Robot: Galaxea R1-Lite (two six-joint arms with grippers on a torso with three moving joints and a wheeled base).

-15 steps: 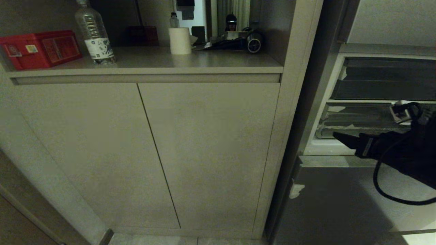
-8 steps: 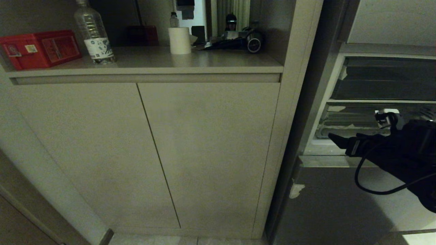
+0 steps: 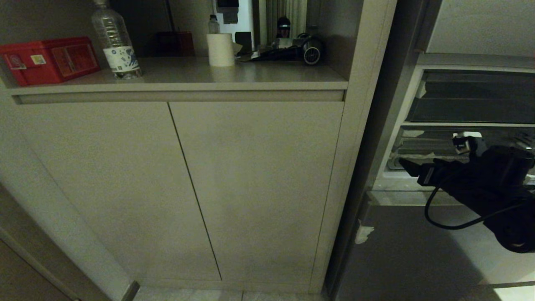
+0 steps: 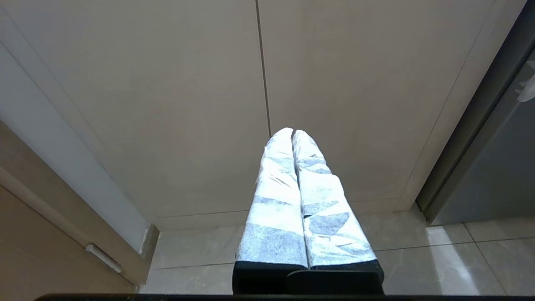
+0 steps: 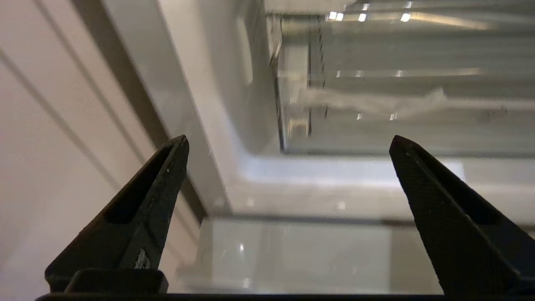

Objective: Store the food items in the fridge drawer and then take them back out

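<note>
Right gripper spread wide, empty

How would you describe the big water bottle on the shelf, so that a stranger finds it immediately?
Start at the beige cabinet with two doors and look at the open shelf above it. Near its left end, just right of the red box, stands the clear plastic water bottle. It is the tallest item there, ribbed, with a white label.

Red box with yellow sticker; clear bottle, white-and-blue label; cream paper roll; beige cabinet doors; black right tool; left tool wrapped white, grey patches.
</note>
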